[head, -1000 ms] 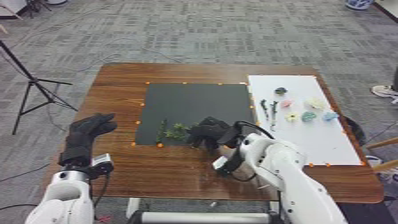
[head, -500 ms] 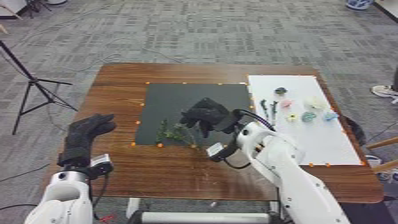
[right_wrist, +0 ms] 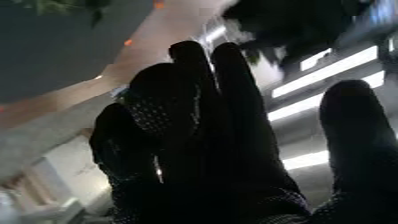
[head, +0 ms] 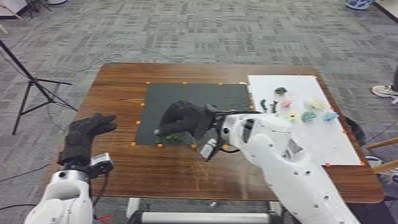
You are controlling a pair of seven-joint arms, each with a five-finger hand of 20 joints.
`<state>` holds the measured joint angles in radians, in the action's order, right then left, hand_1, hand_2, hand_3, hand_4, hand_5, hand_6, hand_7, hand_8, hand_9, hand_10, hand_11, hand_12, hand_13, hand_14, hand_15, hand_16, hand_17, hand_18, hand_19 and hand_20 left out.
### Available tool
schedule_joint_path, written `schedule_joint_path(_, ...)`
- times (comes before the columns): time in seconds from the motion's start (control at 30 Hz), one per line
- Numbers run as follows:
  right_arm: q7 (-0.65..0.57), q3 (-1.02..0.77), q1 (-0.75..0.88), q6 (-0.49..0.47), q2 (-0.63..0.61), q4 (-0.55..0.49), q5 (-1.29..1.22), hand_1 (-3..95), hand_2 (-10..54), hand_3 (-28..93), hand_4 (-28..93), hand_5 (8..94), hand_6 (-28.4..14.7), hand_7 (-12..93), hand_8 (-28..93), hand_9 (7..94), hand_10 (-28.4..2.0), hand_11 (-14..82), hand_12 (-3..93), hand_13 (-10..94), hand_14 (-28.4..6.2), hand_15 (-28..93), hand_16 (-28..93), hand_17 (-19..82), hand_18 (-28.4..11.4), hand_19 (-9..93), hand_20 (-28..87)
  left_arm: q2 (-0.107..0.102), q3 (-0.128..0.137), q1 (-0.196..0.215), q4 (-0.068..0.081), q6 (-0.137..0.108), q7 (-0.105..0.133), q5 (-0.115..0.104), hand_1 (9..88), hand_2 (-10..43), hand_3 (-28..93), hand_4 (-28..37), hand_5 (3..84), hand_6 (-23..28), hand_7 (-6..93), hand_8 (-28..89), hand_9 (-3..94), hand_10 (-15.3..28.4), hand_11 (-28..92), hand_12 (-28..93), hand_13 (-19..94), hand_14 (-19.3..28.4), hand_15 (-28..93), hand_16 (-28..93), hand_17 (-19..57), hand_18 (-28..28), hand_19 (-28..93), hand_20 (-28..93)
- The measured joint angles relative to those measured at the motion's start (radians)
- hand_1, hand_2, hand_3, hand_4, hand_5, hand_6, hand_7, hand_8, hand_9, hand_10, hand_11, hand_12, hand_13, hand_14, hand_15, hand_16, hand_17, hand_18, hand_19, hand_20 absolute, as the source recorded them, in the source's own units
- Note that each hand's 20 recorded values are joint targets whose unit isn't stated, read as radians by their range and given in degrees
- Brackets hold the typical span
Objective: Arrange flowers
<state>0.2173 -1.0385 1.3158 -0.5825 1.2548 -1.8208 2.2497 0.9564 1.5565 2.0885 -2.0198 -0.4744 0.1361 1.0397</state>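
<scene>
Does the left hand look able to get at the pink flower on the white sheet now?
Probably not: the left hand is near the left side of the table, the pink flower lies far to the right, and the right hand, over the dark mat between them, likely blocks the way.

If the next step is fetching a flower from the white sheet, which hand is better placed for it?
Right, I'd say: the right hand is over the black mat, nearer the flowers, while the left hand is by the table's left edge, across the mat from them.
</scene>
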Motion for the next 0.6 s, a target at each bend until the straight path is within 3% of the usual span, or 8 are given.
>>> schedule_joint_path(0.2, 0.110, 0.012, -0.009, -0.041, 0.025, 0.068, 0.233, 28.4, 13.9, 41, -6, 64.3, -3.7, 9, -6, 66.2, -13.9, 8.4, 9.3, 81, -11.1, 65, 29, 51, -22.7, 93, 61, 0.001, -0.001, -0.007, 0.000, 0.000, 0.000, 0.000, 28.8, 10.6, 71, -28.3, 68.0, 8.5, 11.1, -5, 68.7, 20.3, 19, 23, 49, 23.6, 30, 1, 8.3, 13.1, 13, 18)
schedule_joint_path(0.33, 0.130, 0.017, -0.021, -0.043, 0.043, 0.119, 0.296, 23.6, 13.6, 49, -8, 64.3, -3.1, 12, -7, 66.6, -13.6, 8.6, 9.6, 82, -10.8, 65, 29, 52, -22.7, 93, 62, 0.001, -0.002, -0.007, 0.001, -0.001, 0.002, 0.000, 28.9, 11.3, 70, -27.6, 65.0, 6.7, 12.9, -6, 66.4, 18.2, 21, 21, 49, 22.6, 28, 0, 8.2, 13.2, 14, 18)
schedule_joint_path(0.6, 0.135, 0.013, -0.045, -0.011, 0.060, 0.186, 0.404, 20.6, 13.2, 54, -11, 64.2, -2.7, 13, -8, 66.7, -13.5, 8.6, 9.9, 82, -10.5, 65, 29, 52, -22.7, 93, 62, 0.003, -0.004, -0.007, 0.001, 0.000, 0.004, 0.000, 28.7, 11.5, 69, -25.8, 61.7, 4.9, 14.9, -7, 63.5, 16.0, 23, 19, 48, 20.6, 27, -1, 8.6, 12.8, 12, 18)
